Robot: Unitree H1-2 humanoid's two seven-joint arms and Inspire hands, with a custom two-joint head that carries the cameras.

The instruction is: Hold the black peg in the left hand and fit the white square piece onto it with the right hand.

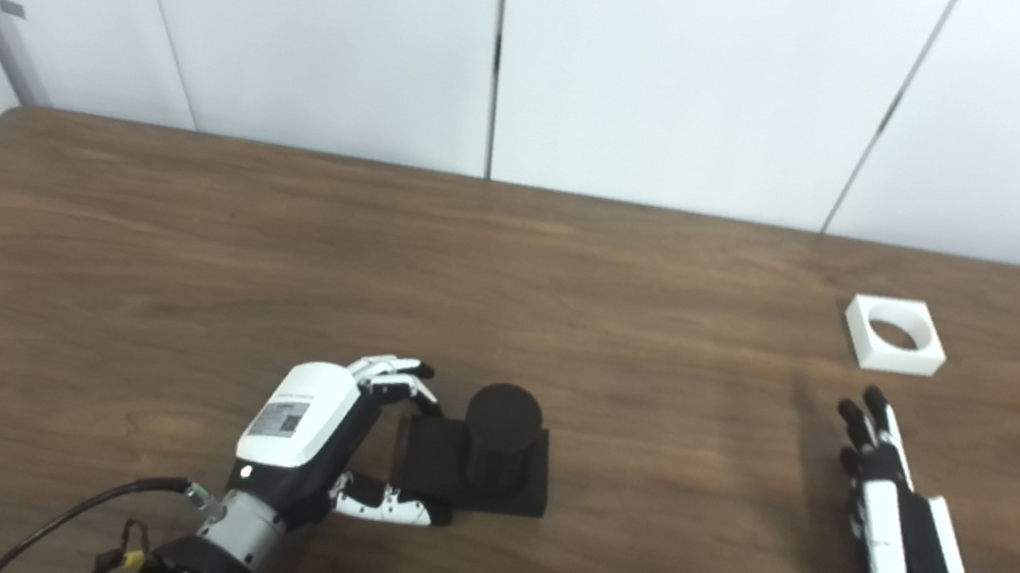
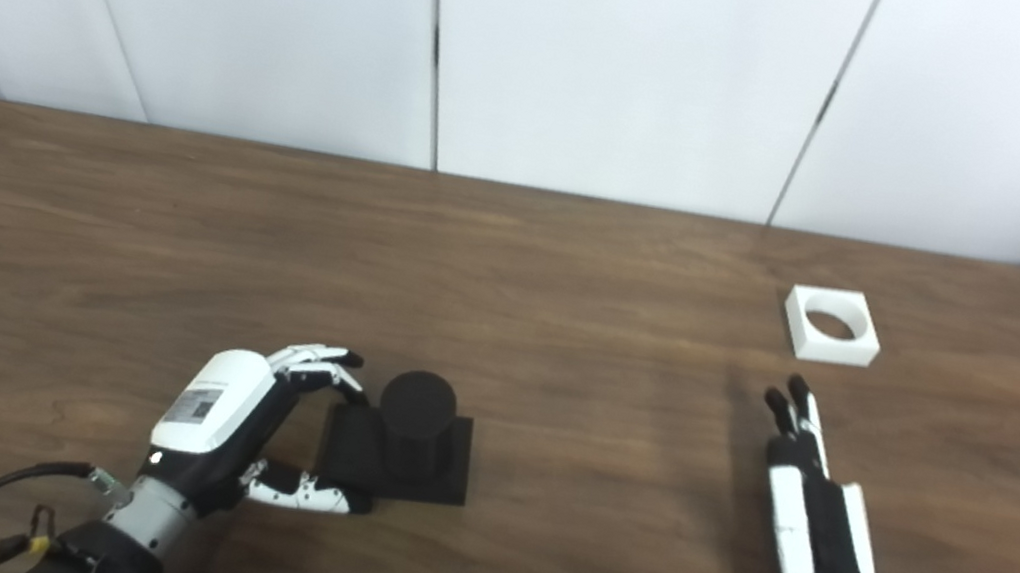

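The dark wood-grain desk [image 1: 171,256] carries everything, and the task has barely begun. The black round peg on its square black base [image 1: 485,455] stands near the front edge; the left hand [image 1: 316,435] curls around the base's left side, gripping it and already moving it. The right hand [image 1: 892,505] lies released, fingers straight, short of the white square piece with a round hole [image 1: 895,335], untouched.
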